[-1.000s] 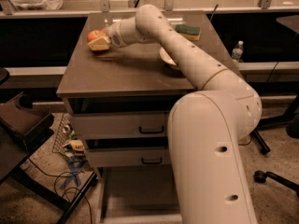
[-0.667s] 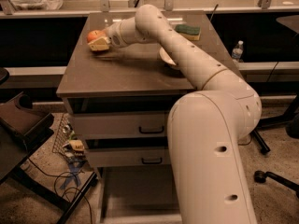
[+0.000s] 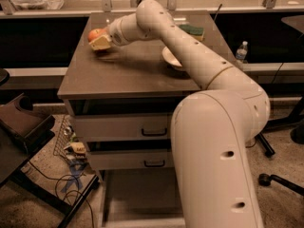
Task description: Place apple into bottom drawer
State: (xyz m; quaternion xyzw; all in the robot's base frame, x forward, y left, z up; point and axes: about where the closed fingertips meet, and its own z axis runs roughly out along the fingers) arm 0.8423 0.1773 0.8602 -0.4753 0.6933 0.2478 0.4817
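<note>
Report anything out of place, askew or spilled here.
Nothing spilled or damaged. The gripper is at the apple on the tabletop's far corner; the bottom drawer stands pulled out. Only oddity: a tilted wire basket and loose cables on the floor beside the cabinet.

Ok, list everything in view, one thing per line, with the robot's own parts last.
small round red-orange apple: one, red-orange, far left of the cabinet top, at the gripper
brown flat cabinet top: one, brown, centre
white round bowl: one, white, right side of the top, partly behind the arm
green rectangular sponge: one, green, far right corner of the top
grey upper drawers with black handles: two, grey, under the top
grey shallow bottom drawer: one, grey, pulled out, lowest
clear plastic water bottle: one, clear, right of the cabinet
cream robot arm: one, cream, right foreground
gripper: one, yellowish, against the apple
</note>
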